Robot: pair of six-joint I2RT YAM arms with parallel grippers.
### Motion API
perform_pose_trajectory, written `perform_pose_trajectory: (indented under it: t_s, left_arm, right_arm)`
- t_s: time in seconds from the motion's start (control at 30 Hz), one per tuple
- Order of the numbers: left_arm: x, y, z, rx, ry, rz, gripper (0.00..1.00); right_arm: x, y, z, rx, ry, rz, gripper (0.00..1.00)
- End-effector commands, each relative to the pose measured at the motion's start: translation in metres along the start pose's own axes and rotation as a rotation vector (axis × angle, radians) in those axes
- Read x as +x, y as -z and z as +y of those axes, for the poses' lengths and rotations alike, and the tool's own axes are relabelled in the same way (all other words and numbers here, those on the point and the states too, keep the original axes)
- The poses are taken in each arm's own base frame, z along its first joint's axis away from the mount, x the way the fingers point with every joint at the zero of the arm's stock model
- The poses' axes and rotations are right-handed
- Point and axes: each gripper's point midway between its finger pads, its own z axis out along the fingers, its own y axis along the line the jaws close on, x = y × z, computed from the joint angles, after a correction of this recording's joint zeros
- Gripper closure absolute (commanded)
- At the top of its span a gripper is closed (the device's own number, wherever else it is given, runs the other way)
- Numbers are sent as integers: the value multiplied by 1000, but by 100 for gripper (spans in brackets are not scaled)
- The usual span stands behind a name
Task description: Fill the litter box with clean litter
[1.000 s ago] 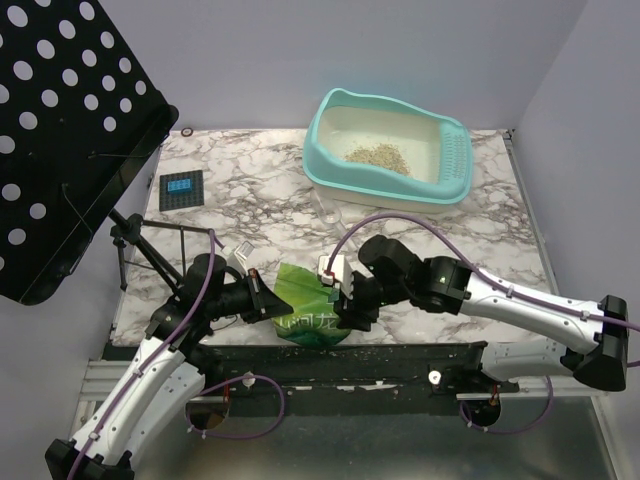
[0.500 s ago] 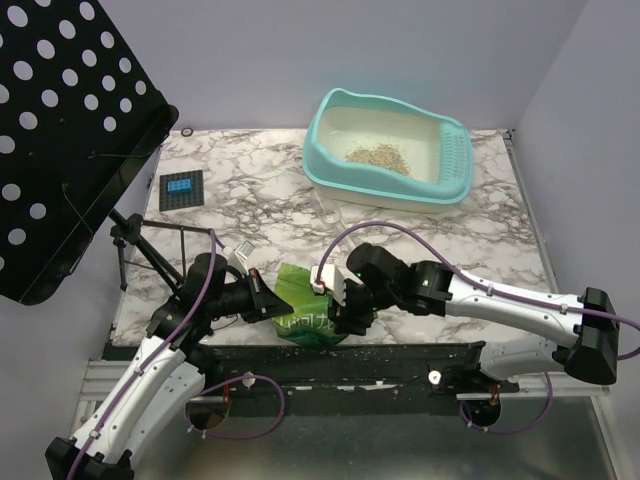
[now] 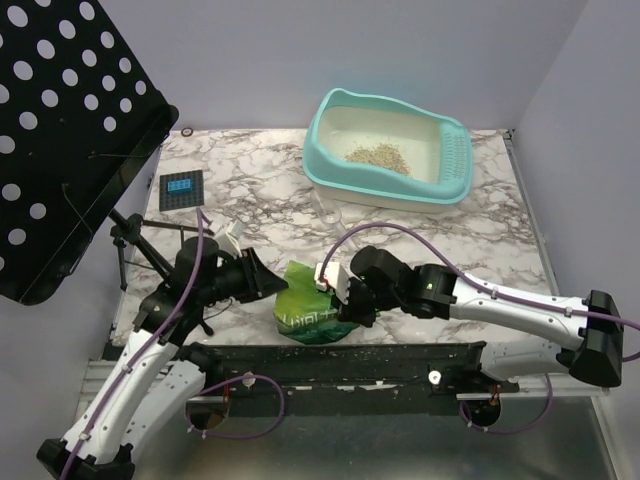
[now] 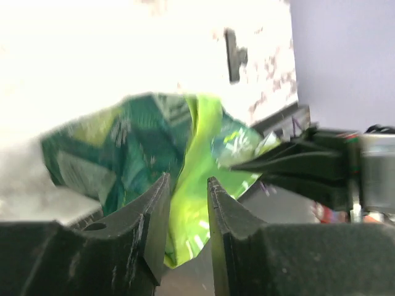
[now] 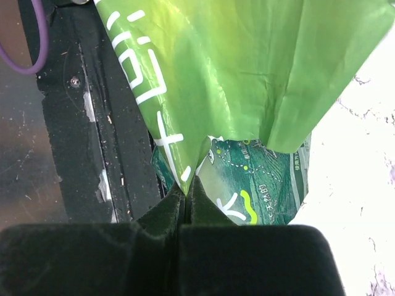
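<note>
The turquoise litter box (image 3: 322, 172) stands at the back right of the marble table, with a small pile of beige clean litter (image 3: 378, 155) inside. A crinkly green bag (image 3: 308, 303) (image 4: 142, 142) (image 5: 247, 74) sits at the front edge between the arms. My right gripper (image 3: 337, 300) (image 5: 185, 187) is shut on a folded corner of that bag. My left gripper (image 3: 264, 281) (image 4: 187, 180) is open just left of the bag, a clear gap between its fingers, the bag's green film beyond the tips.
A black perforated stand (image 3: 70, 130) overhangs the left side, with a thin tripod (image 3: 140, 245) under it. A small black device with a blue screen (image 3: 181, 189) lies at back left. A clear scoop (image 3: 330, 210) lies before the box. Granules dot the black front rail (image 3: 400, 355).
The right gripper closed on the bag's corner. The left gripper opened, let go of the bag and drew back to the left.
</note>
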Motion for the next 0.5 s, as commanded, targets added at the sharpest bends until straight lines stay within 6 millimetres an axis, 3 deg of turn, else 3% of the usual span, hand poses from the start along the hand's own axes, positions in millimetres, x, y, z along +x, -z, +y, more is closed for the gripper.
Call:
perform_pose_trajectory:
  t_s: [0.0, 0.13, 0.23, 0.47]
  left_arm:
    - [-67, 33, -24, -76, -299, -276, 61]
    - [-72, 28, -55, 117, -449, -319, 61]
    - [-58, 11, -70, 277, -518, -240, 63]
    - [-31, -14, -90, 410, -784, -112, 56]
  right_arm:
    - [30, 13, 0, 36, -33, 112, 100]
    - [22, 23, -3, 25, -35, 88, 100]
    - [19, 31, -7, 13, -54, 67, 100]
    - [12, 55, -9, -39, -98, -33, 100]
